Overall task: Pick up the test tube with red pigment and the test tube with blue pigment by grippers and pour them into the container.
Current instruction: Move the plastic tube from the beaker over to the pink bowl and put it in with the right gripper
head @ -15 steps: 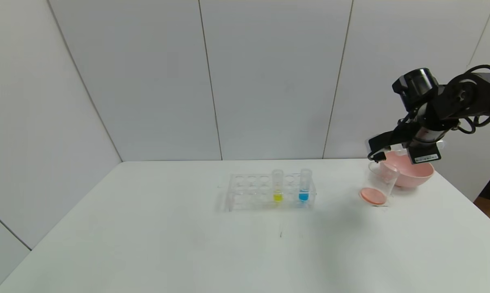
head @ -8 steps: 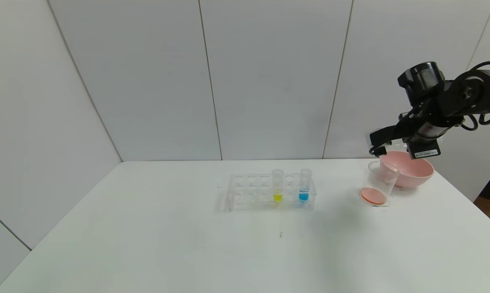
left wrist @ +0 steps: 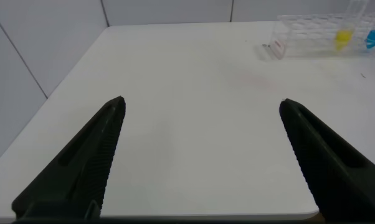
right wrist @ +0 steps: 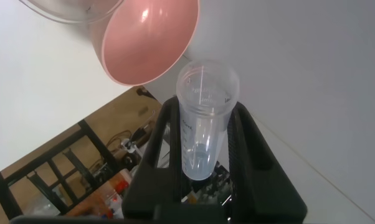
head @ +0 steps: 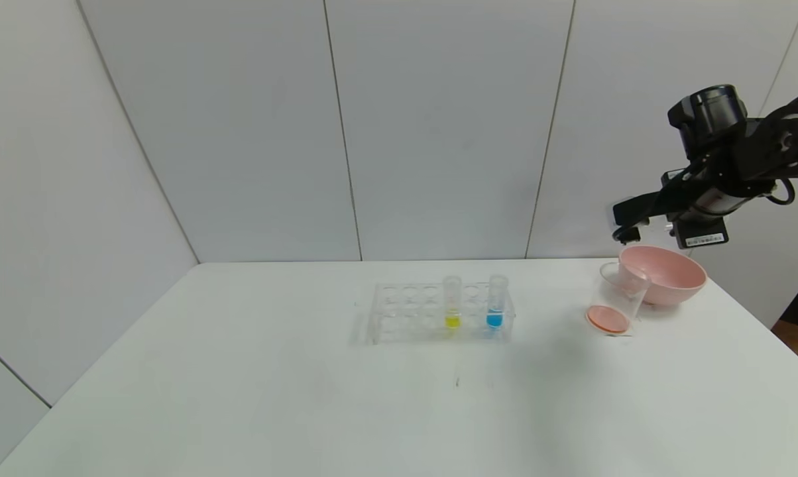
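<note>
My right gripper point(head: 627, 224) hangs in the air above the pink bowl's back rim, shut on a small clear tube point(right wrist: 203, 118) that looks empty, with no red liquid showing in it. The container point(head: 621, 295), a clear beaker, stands upright beside the bowl and holds orange-red liquid point(head: 608, 319) at its bottom. The test tube with blue pigment point(head: 496, 301) stands upright in the clear rack point(head: 405, 311) at mid-table. My left gripper point(left wrist: 201, 104) is open and empty over the table's left part, out of the head view.
A tube with yellow liquid point(head: 452, 301) stands in the rack left of the blue one. The pink bowl point(head: 667, 278) sits at the far right of the table, touching the beaker. The table edge lies just right of the bowl.
My right gripper has moved only slightly up and to the right, with the clear tube still in it. Rack and beaker have not moved.
</note>
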{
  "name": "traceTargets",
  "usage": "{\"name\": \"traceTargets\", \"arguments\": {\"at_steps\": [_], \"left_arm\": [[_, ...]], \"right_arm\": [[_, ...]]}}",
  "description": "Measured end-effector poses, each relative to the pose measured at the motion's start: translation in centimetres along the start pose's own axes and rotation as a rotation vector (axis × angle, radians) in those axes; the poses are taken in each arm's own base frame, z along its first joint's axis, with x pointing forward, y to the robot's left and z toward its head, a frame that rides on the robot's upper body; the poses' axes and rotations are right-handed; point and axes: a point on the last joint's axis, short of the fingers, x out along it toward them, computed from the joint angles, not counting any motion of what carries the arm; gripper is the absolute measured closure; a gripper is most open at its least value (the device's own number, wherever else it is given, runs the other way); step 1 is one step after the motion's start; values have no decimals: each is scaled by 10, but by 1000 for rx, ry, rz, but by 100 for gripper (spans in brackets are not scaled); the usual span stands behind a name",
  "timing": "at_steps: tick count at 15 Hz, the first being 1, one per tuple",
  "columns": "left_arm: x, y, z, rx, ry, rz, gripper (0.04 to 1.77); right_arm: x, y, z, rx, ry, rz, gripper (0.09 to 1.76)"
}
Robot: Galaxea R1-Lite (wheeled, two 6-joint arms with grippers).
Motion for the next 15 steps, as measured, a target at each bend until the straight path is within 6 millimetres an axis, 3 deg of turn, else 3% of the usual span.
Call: {"name": "traceTargets", "arguments": {"at_steps": [6,10,15], "left_arm": [[0,0,0,0,0,0,5],[0,0,0,0,0,0,5],[0,0,0,0,0,0,5]], "right_arm": [[-2,-1,-1,3,-6,-6,135],[-14,-5,-11,61,-108,-31,135],[-35,-14,-23,435,-320,-60,135]]}}
